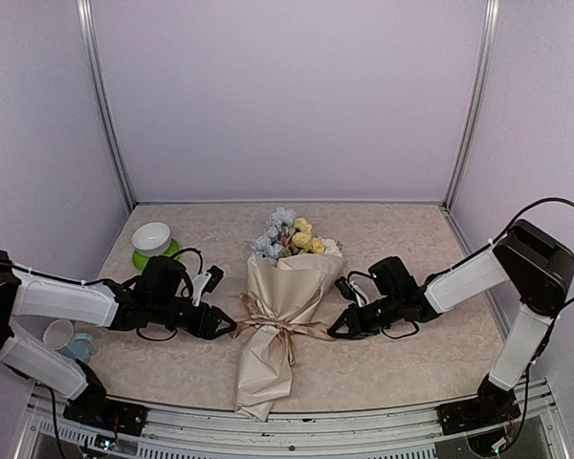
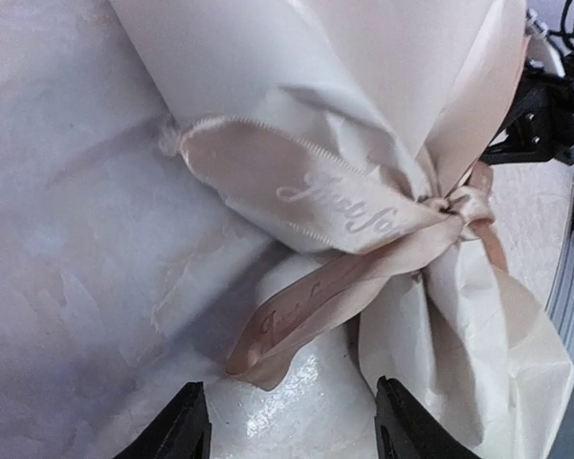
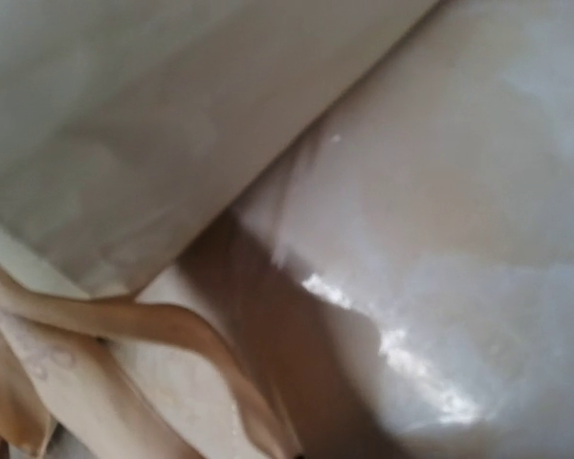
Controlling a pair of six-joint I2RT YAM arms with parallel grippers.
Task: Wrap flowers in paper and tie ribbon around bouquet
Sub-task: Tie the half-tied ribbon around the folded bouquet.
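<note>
At the centre of the marbled table (image 1: 402,239) lies the bouquet (image 1: 285,287). Its beige paper (image 1: 266,373) forms a cone that holds the flowers (image 1: 292,237), and the pale blue, yellow and white blooms spill out of the wide mouth toward the back wall. The tan ribbon (image 1: 279,325) is tied in a bow around the narrow waist of the cone. The left wrist view shows its knot, a loop with pale script, and a tail lying on the tabletop.

The left gripper (image 1: 228,327) sits just left of the bow, released. Its two fingertips (image 2: 187,430) stand apart with only the tabletop between them, and the ribbon tail lies just ahead. The right gripper (image 1: 337,331) is just right of the bow, clenched. Whether it pinches any ribbon cannot be told.

Back left, a white bowl (image 1: 151,236) rests on a green plate (image 1: 139,258), and its contents cannot be made out. A white cup (image 1: 57,335) lies by the left arm.

The cone's crumpled foot reaches the table's near edge. Bare tabletop stretches behind the right arm to the side wall, and a strip runs between the blooms and the back wall.
</note>
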